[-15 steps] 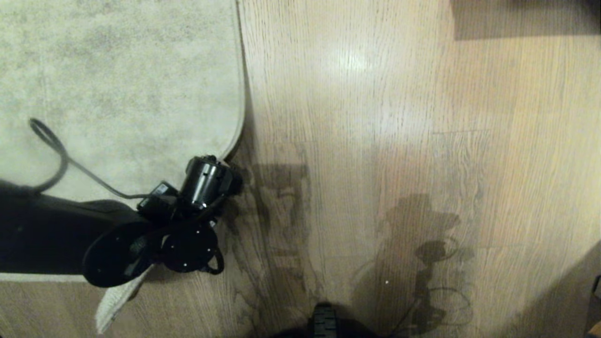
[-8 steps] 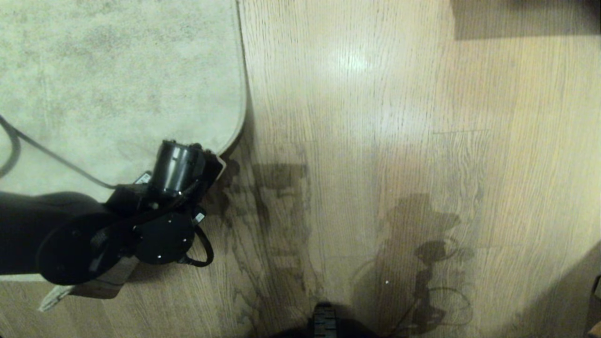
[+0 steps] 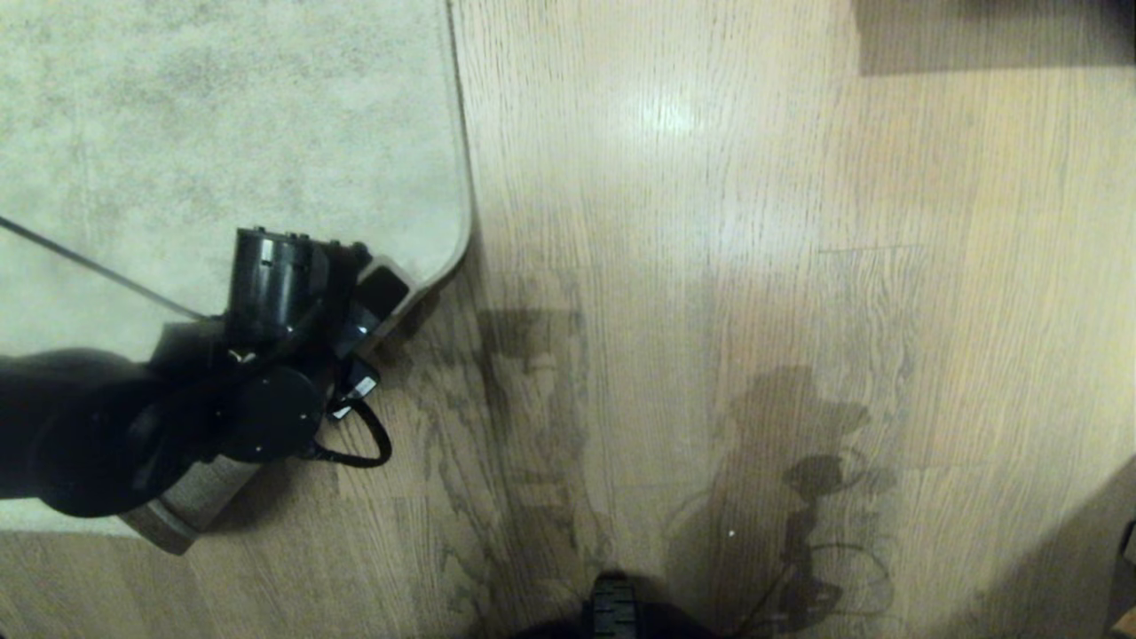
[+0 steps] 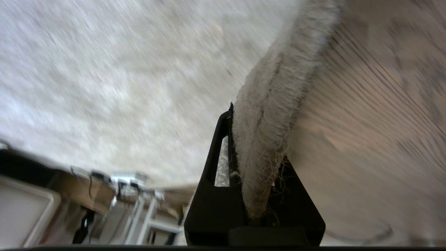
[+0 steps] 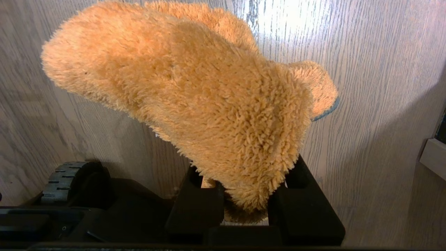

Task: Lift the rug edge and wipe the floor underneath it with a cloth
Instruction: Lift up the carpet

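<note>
We see the floor [image 3: 710, 266] filling most of the head view: light brown wood-look planks with dark grain lines, a bright sheen near the top and the robot's shadow falling across the lower middle. The rug [image 3: 222, 133] covers the upper left of that view, pale grey-beige and mottled, with a rounded corner where its right border curves down and back to the left.

Our left arm [image 3: 89, 435] reaches in from the left side, dark and bulky, with a thin black cable [image 3: 359, 444] looping off it over the planks. Its left hand [image 4: 259, 195] is closed on the rug edge [image 4: 275, 115]: in the left wrist view the thick furry border runs down between the two black fingers [image 4: 212, 164] and is pinched there, folded on itself. In the head view a strip of the rug's darker underside [image 3: 191, 501] shows below the arm, tilted up off the floor, with bare planks just beside it.

The right arm does not show in the head view. In the right wrist view the right hand [image 5: 245, 205] is clamped on the cloth [image 5: 195, 104], a shaggy orange-yellow rag with a sliver of teal [image 5: 325, 111] at one end. The cloth stands up out of the fingers [image 5: 195, 205] above the floor, well apart from the rug. A ridged black wheel [image 5: 64, 181] of the base shows beside that hand.
</note>
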